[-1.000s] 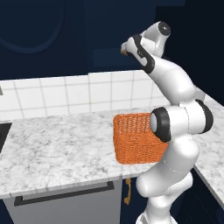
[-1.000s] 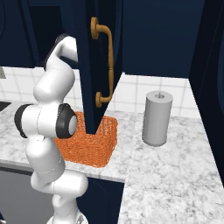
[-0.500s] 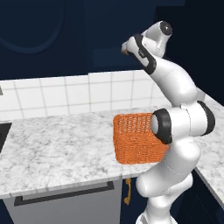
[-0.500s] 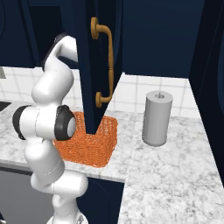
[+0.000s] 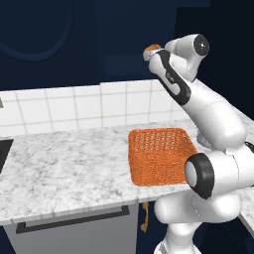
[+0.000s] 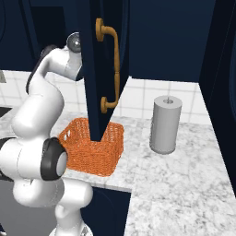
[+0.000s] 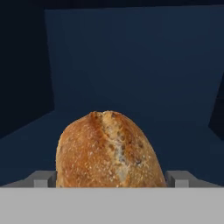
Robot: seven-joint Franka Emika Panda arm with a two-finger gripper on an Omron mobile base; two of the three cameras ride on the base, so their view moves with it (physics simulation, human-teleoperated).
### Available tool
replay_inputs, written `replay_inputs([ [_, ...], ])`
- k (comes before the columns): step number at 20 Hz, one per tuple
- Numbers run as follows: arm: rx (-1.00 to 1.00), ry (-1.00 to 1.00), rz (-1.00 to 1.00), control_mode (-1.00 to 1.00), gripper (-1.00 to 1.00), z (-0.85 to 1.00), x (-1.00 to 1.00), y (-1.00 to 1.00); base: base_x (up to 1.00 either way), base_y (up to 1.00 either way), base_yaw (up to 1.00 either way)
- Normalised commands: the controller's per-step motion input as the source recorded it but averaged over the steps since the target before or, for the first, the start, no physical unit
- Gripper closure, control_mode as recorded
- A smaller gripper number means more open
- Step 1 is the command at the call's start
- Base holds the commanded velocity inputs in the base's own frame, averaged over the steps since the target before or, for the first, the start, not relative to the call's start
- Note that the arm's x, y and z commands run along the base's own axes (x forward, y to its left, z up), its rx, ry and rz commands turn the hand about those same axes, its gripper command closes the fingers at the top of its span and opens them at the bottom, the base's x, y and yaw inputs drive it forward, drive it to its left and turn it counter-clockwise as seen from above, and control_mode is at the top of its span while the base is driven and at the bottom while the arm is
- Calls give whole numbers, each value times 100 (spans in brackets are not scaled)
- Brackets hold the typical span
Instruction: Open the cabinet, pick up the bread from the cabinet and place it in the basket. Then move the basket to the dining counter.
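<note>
between the two fingers of the gripper sits the bread, a crusty tan-brown loaf with a split along its top. in the hand view one grey finger tip shows at each side of the loaf, close against it; the loaf is already pinched, as far as i can judge. the bread is held off the dark shelf inside the cabinet, whose navy walls close around it on the left, right and far sides. from the left base view the bread appears as a small brown lump just beside the wrist, high above the counter. the cabinet door stands open, its brass handle toward the right base camera. below it, on the marbled counter, waits the basket, orange and with nothing visible inside. so the step in hand seems to be the pick of the bread, the opening being done. the next move calls for keeping the fingers closed gently on the loaf, then drawing it out of the cabinet without hitting the door, and lowering it over the basket.
</note>
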Motion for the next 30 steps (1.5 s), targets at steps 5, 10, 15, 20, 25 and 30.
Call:
replay_inputs([
  [5, 0, 2, -4, -100, 100, 42, -100, 10, 0, 0, 0],
  [10, 2, 10, -12, -100, 100, 16, -100, 0, 0, 0, 0],
  [15, 2, 23, -11, -100, 100, 2, -100, 0, 0, 0, 0],
  [20, 6, 35, -1, -100, 100, -19, -98, -2, 0, 0, 0],
  [25, -1, 12, -1, -100, 100, -49, -50, 0, 0, 0, 0],
  [30, -5, 7, 1, -100, 100, -62, -24, 0, 0, 0, 0],
])
